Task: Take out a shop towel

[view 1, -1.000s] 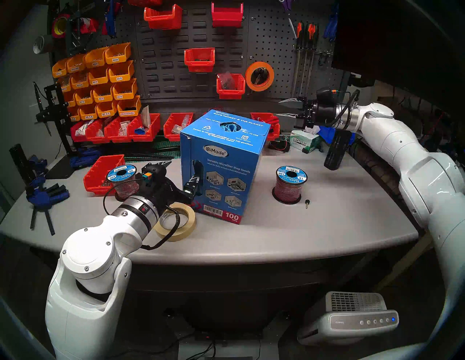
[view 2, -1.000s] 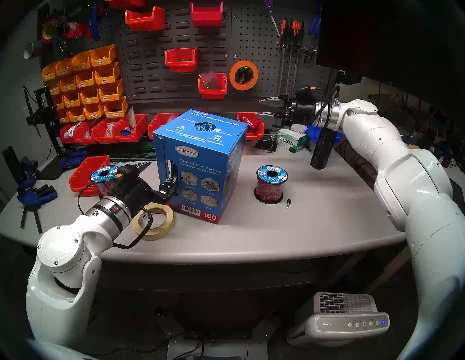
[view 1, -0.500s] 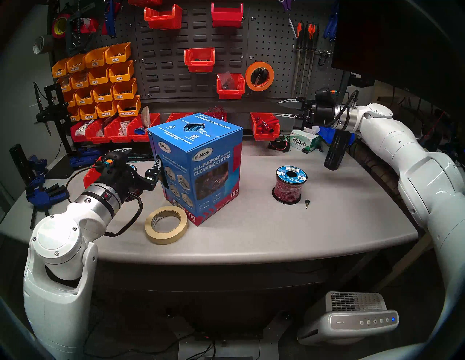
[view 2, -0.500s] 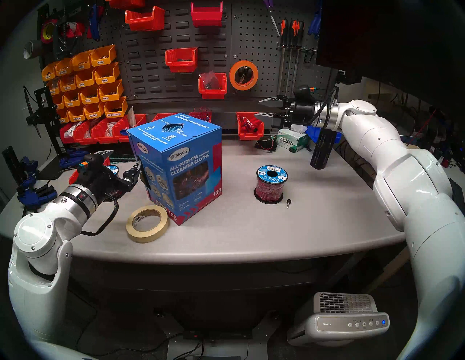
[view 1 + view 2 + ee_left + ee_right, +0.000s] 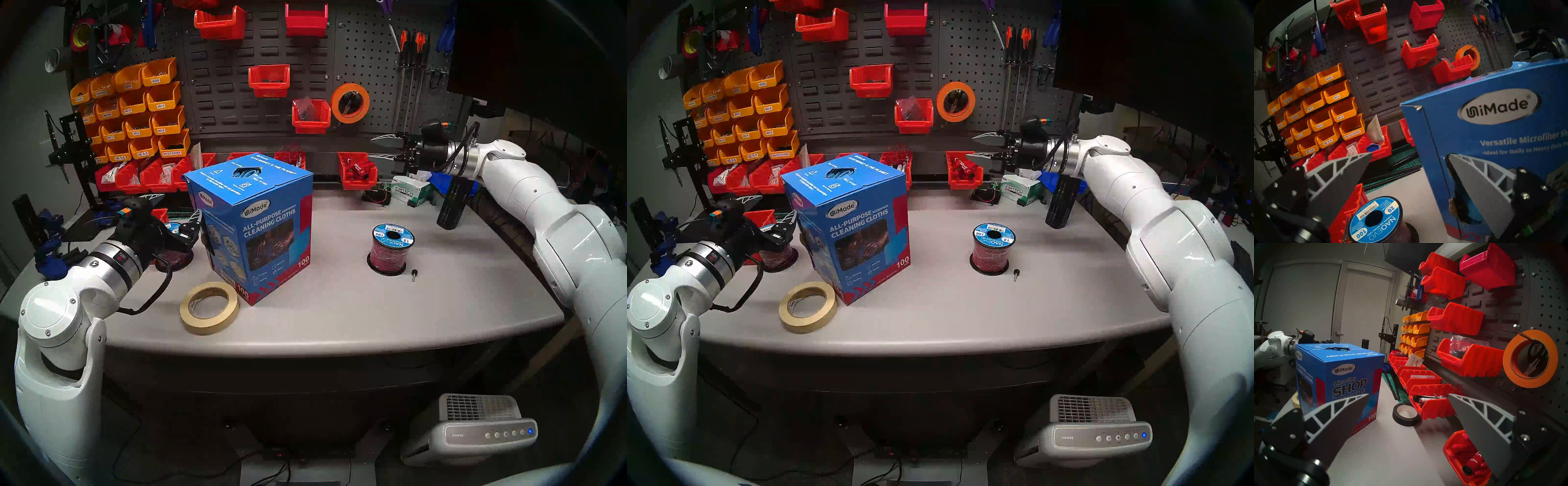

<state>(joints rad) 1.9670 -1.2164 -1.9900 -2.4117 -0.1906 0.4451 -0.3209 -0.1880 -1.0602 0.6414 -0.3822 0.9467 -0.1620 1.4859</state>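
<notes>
Left gripper, left of centre in the head view: fingers spread wide, one finger reaching into the torn side slot of the blue carton, the other free in the air over a red bin and a blue-labelled wire spool. Nothing is pinched between them. Right gripper, upper right: fingers spread and empty, held level above the table's rear edge, just before the pegboard.

Shop towel: bright blue cloth, inside the carton, showing at the round opening in the carton top and again behind the side slot in the left wrist view.

Surface: grey table with a curved front edge. The carton stands upright, left of centre, one corner turned toward the front. A roll of masking tape lies flat just beside its lower left corner. A second wire spool and a small black screw lie well apart on the right, with bare tabletop between them and the carton. The Kimtech carton sits at the far right rear.

Room: rows of red and orange bins and hanging tools on the pegboard; a white air purifier on the floor at lower right.
</notes>
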